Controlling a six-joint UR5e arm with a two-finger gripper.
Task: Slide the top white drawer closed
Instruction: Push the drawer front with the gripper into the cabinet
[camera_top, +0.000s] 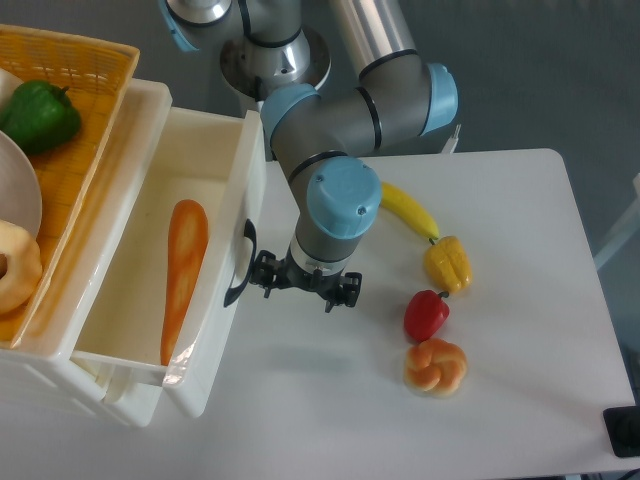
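Now the top white drawer (140, 330) sticks out rightward (handle facing the arm), touching the gripper (303, 283); fingers open.

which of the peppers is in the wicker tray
The green pepper. It sits in the orange wicker tray at top left, while the yellow pepper and red pepper lie on the white table.

The arm (340, 110) reached down from the top of the view, elbow bent, its wrist pointing straight down with the gripper (304, 283) low, fingers spread sideways.
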